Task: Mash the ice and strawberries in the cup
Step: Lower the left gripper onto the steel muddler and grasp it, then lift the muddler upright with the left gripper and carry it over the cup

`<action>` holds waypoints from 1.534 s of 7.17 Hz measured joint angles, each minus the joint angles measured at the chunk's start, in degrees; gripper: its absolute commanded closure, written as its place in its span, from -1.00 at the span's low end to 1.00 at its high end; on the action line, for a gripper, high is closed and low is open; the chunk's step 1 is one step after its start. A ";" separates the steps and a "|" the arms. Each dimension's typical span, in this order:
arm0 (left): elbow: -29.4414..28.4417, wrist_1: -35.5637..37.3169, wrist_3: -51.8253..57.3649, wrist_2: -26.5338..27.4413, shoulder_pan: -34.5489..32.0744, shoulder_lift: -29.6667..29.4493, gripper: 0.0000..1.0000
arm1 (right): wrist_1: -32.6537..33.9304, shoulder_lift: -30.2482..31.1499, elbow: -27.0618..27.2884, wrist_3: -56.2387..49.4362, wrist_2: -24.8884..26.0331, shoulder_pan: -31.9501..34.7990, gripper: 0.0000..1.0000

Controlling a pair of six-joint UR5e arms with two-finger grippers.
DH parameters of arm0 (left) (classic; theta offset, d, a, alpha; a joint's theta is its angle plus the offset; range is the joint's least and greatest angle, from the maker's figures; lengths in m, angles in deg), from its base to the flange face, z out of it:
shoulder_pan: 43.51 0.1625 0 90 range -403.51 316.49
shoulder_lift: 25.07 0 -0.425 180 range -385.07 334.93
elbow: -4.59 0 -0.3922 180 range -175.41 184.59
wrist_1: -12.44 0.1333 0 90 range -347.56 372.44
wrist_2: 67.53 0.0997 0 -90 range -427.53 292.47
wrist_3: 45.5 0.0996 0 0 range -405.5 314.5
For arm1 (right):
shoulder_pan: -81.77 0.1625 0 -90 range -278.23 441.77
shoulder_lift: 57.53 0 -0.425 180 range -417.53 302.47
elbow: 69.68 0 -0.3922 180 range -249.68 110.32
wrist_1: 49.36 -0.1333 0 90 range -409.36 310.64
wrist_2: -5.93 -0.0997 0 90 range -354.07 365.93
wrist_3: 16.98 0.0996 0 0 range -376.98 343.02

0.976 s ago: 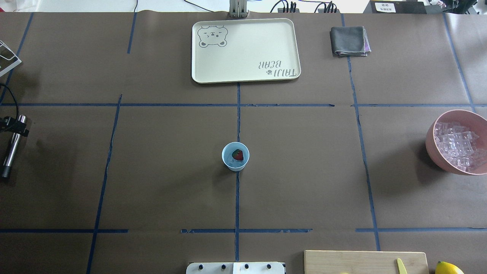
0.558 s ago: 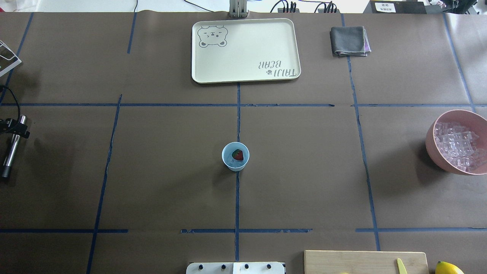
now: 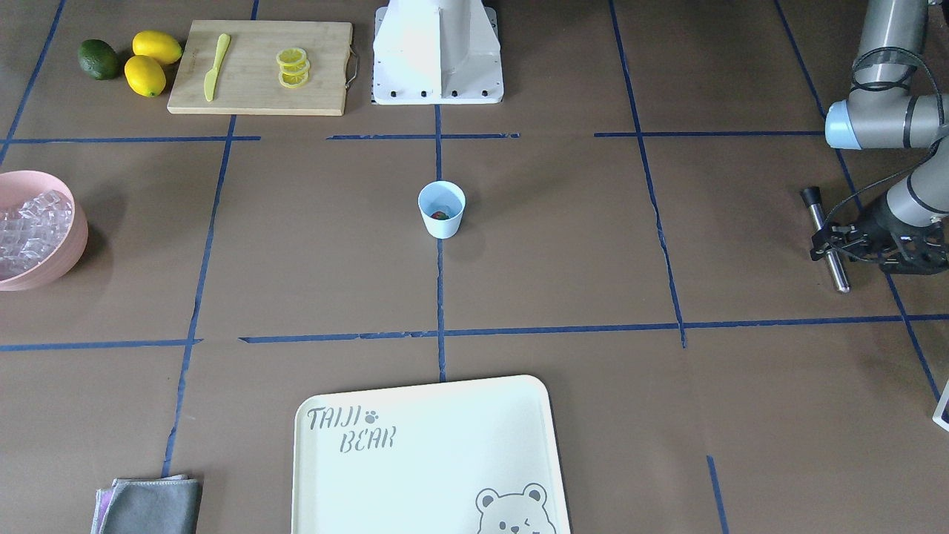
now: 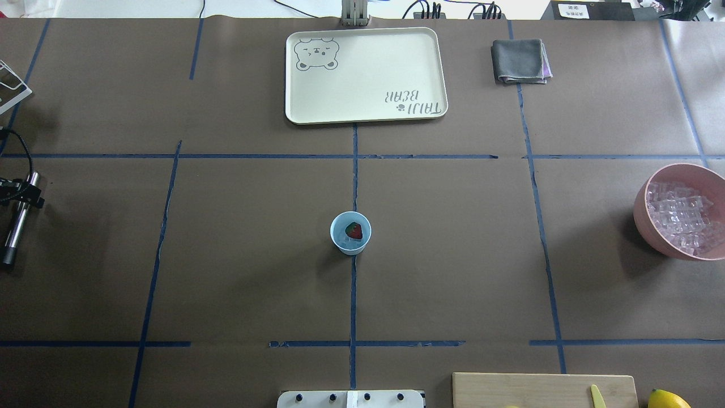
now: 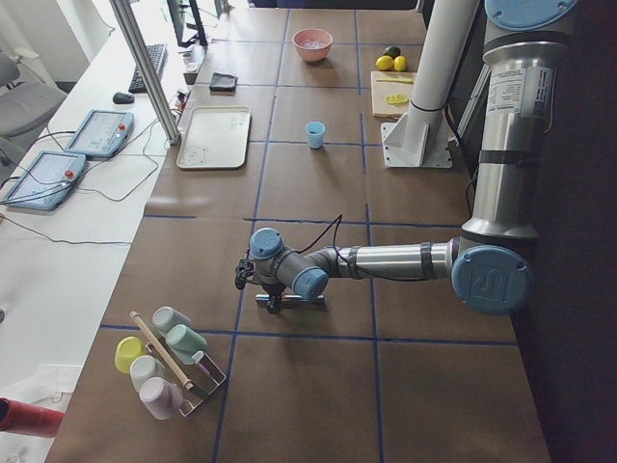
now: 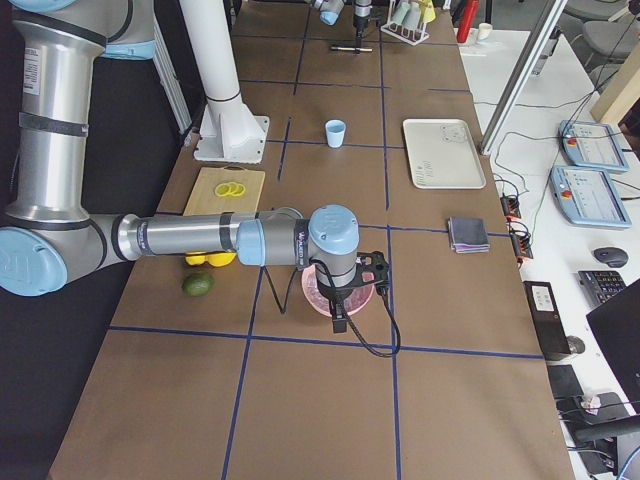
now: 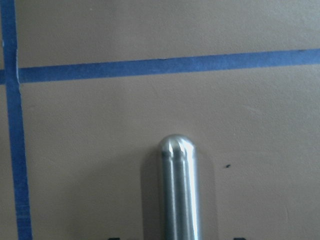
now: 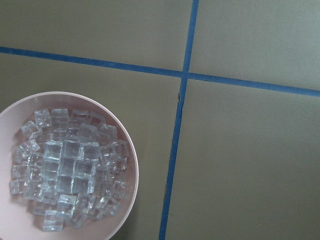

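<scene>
On the brown worktop [image 4: 453, 272], the right pincer [image 6: 339, 316] hangs wide open over the pink bowl [image 4: 643, 222]. The left pincer [image 3: 832, 248] is closing around a metal rod [image 3: 818, 216]. Well apart, the cup [image 4: 338, 240] stands mid-worktop, holding the strawberry [image 4: 355, 230] and ice [image 4: 355, 245].

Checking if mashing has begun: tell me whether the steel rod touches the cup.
Apart. The overhead view shows the steel rod at the left edge and the cup at the centre, with bare table between them.
</scene>
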 measured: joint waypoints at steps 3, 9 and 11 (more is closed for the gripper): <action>0.27 -0.04 0.13 -0.37 0.00 -0.39 1.00 | 0.00 0.00 0.01 0.04 0.00 0.00 -0.99; 3.83 -19.23 0.87 -0.38 -0.96 -6.32 1.00 | -0.08 0.36 0.37 -0.03 -0.09 0.01 -0.99; 4.33 -25.90 -1.16 -0.35 -0.88 -10.88 1.00 | -0.09 0.61 0.46 -0.04 -0.09 0.03 -0.99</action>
